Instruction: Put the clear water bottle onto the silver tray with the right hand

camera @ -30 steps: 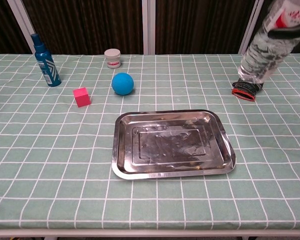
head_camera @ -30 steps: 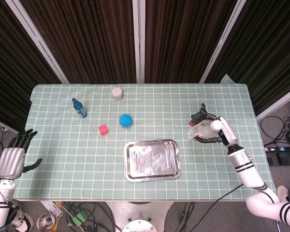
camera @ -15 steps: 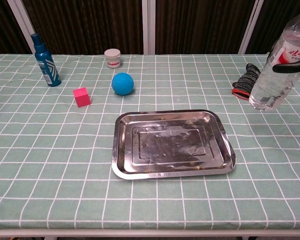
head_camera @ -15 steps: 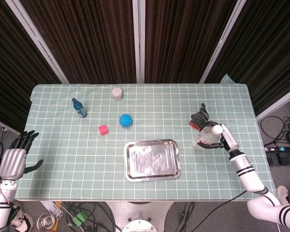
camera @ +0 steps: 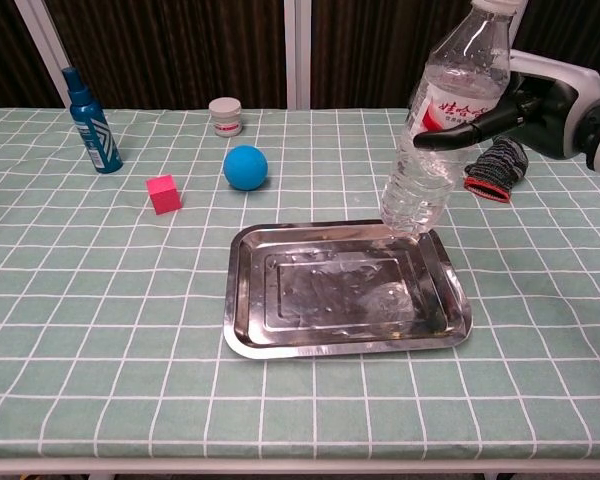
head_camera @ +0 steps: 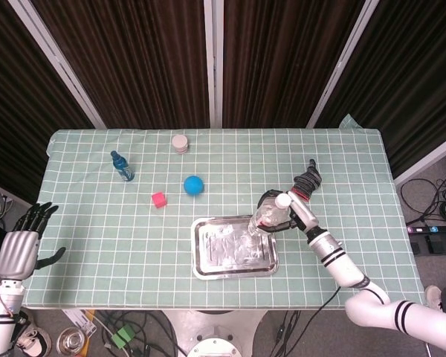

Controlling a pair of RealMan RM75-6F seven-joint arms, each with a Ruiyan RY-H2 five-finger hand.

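The robot's right hand (camera: 540, 105) grips the clear plastic water bottle (camera: 442, 120) around its middle and holds it tilted over the back right corner of the shiny silver metal tray (camera: 280, 340), so it can go down inside.

Chest view: the cap of the clear water bottle (camera: 442, 122) is cut by the top edge of the frame. The right hand (camera: 528, 103) runs off the right edge at the wrist; its palm side and most fingers are hidden behind the bottle, so the full grip cannot be made out. The bottle's base covers part of the upper right rim of the silver tray (camera: 280, 340); whether it touches the tray cannot be told. The dark rolled cloth (camera: 495, 168) is partly hidden behind the hand. Head view: the left hand (head_camera: 18, 249) sits at the lower left edge, its arm cut off. The label on the small white jar (head_camera: 180, 143) is too small to read.
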